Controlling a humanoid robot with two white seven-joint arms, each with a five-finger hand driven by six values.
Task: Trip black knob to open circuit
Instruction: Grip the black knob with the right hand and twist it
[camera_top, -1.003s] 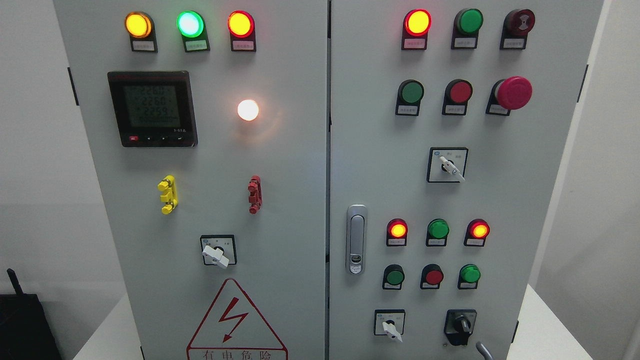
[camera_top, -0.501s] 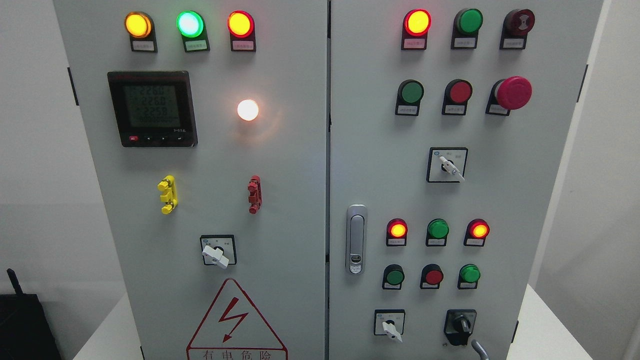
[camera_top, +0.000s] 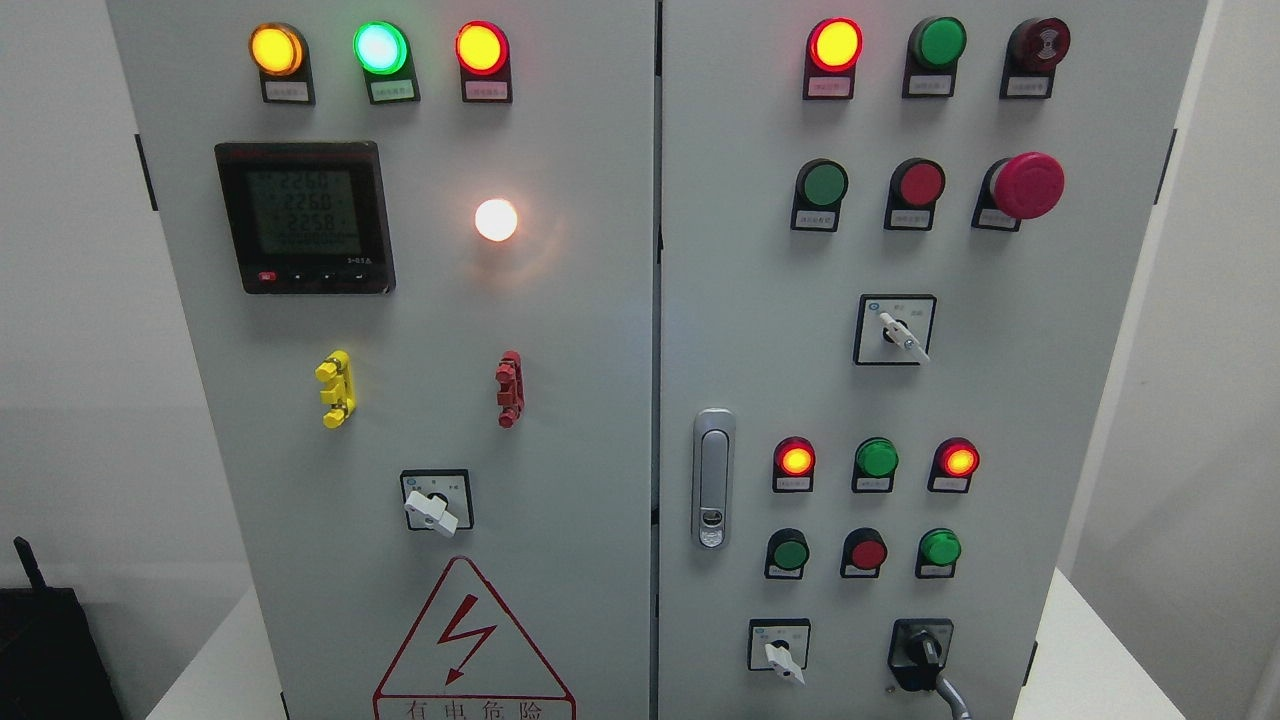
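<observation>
A black knob (camera_top: 922, 651) sits at the lower right corner of a grey control cabinet (camera_top: 560, 330), where a grey fingertip (camera_top: 953, 693) rising from the bottom edge touches its lower right side; the hand's grip cannot be told.

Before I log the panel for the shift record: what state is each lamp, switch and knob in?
Left door top lamps: amber, green, red, all lit.
White lamp: lit.
Meter: display on.
Emergency stop: looks out, unpressed.
Top right red lamp: lit.
Green lamp beside it: unlit.
Black knob: a grey finger touching it.
Door latch: flush, closed.
</observation>
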